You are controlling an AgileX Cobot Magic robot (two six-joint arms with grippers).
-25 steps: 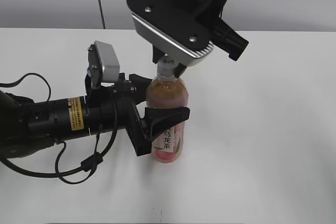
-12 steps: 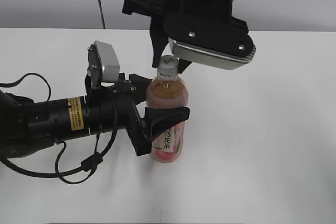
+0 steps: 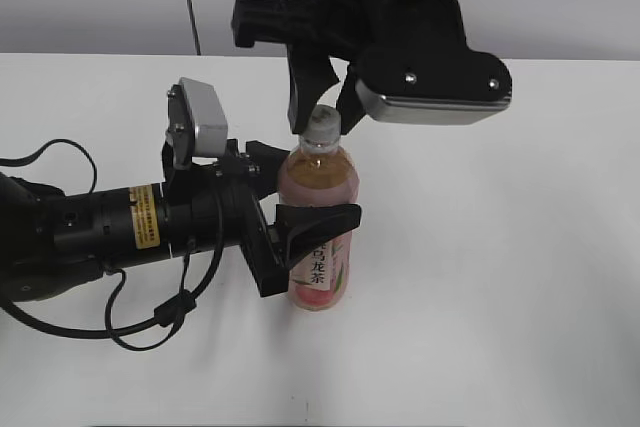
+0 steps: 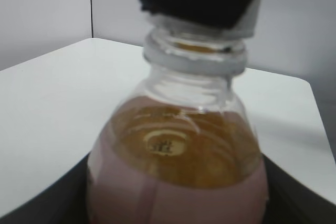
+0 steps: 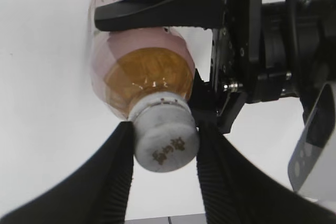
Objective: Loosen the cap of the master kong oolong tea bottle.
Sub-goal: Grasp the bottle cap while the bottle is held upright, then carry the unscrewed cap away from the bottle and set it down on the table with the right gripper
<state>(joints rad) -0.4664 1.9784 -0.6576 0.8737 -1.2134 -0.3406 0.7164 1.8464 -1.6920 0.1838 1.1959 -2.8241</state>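
Amber-pink tea fills the master kong oolong tea bottle (image 3: 320,237), upright on the white worktop (image 3: 500,277); the left end effector (image 3: 300,222) is clenched round its body; above the bottle, the right end effector (image 5: 163,156) grips the ribbed white cap (image 5: 165,142) between its fingers; its wrist has swung round over the last second, so the loosening twist looks under way.
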